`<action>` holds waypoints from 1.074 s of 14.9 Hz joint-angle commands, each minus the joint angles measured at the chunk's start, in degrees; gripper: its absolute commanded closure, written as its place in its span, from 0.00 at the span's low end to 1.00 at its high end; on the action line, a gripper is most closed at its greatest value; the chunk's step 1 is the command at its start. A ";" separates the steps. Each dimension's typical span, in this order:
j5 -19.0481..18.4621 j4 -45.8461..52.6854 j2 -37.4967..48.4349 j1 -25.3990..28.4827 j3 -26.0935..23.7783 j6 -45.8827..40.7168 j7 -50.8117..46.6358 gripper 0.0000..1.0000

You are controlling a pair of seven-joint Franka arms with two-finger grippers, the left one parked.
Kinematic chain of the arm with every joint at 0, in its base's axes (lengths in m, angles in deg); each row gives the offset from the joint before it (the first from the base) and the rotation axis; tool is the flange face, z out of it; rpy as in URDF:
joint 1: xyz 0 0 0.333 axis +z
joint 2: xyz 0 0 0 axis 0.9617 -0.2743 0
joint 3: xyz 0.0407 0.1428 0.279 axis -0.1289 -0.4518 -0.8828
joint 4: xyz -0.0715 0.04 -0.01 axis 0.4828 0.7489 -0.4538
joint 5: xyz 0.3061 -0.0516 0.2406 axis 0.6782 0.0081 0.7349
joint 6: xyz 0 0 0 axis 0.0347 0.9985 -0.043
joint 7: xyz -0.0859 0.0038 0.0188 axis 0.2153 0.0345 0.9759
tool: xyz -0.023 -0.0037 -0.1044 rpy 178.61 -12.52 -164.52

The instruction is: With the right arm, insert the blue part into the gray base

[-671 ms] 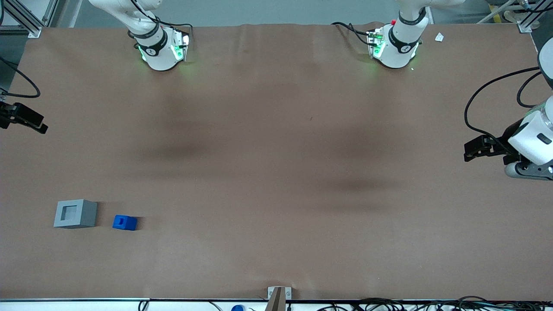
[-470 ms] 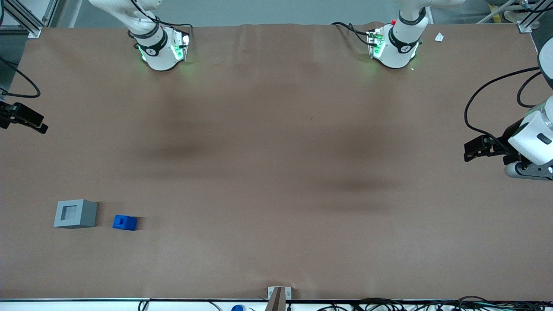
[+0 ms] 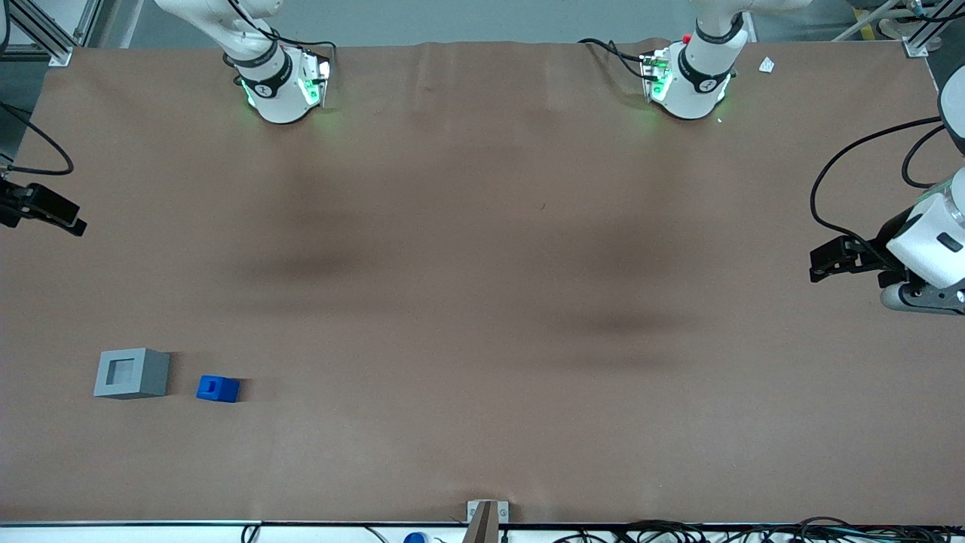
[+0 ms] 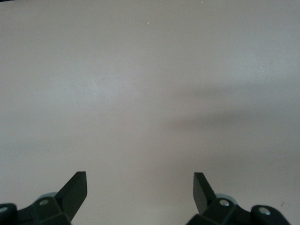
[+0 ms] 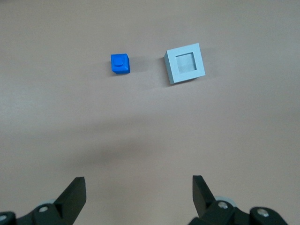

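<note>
The blue part (image 3: 217,388) sits on the brown table beside the gray base (image 3: 131,373), a short gap between them, both near the working arm's end. The base's square socket faces up and is empty. My right gripper (image 3: 66,216) hovers at the table's edge, farther from the front camera than both blocks. In the right wrist view the gripper (image 5: 138,186) is open and empty, high above bare table, with the blue part (image 5: 120,64) and the gray base (image 5: 185,63) well ahead of its fingertips.
The two arm bases (image 3: 280,84) (image 3: 687,79) stand on the table's edge farthest from the camera. A small white scrap (image 3: 767,65) lies near the parked arm's base. A metal bracket (image 3: 486,516) and cables sit at the nearest edge.
My right gripper has barely moved. The blocks have not moved.
</note>
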 commanded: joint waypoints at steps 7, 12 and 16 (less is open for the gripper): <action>2.50 -0.23 -21.46 0.20 -0.71 18.07 -0.46 0.00; 5.07 0.21 -31.06 0.37 -0.79 30.21 -0.46 0.00; 4.89 0.56 -35.45 0.98 -0.80 37.68 -0.37 0.00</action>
